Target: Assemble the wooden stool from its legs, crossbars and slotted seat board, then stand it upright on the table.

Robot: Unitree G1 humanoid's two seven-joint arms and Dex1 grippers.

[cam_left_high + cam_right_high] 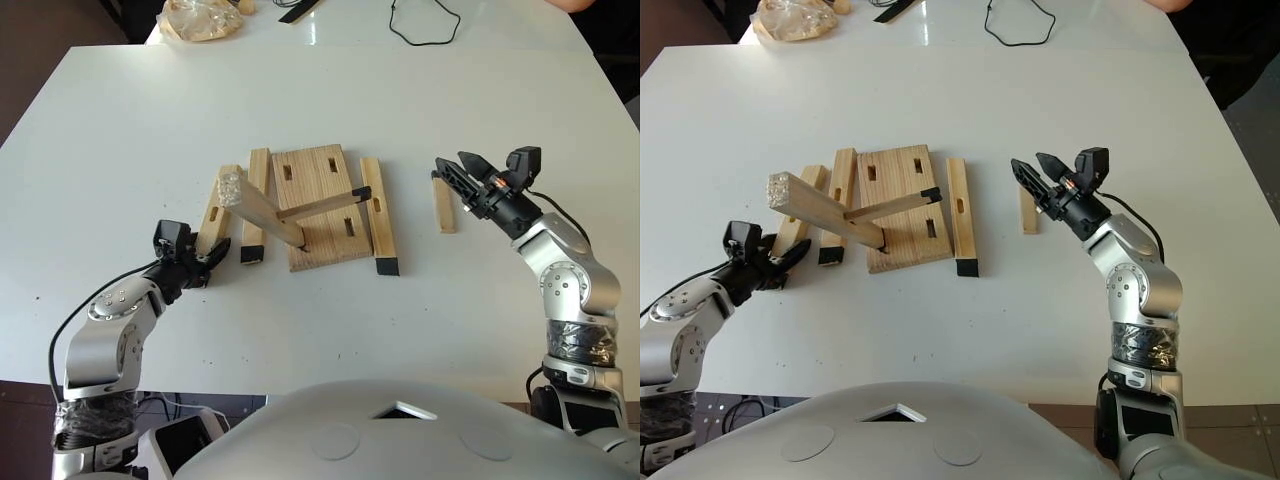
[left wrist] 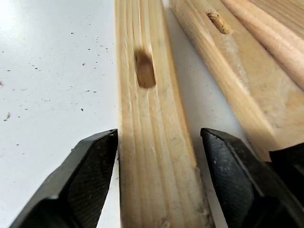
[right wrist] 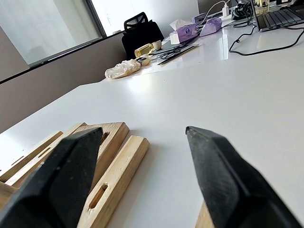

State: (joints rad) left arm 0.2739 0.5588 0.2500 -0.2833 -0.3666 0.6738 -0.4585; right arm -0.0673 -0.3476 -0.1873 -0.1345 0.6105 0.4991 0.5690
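I see my left gripper (image 1: 217, 253) with jaws apart around the end of a lying leg (image 2: 152, 156); my right gripper (image 1: 452, 163), jaws also apart, hangs near a short crossbar (image 1: 444, 208)

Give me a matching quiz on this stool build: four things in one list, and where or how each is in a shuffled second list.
1 seat board
2 short stick
3 left tool
4 crumpled bag

A farthest from the robot
B open, astride a lying leg
C next to the open right tool
D flat, holding one plugged leg

Pairs: 1-D, 2-C, 3-B, 4-A
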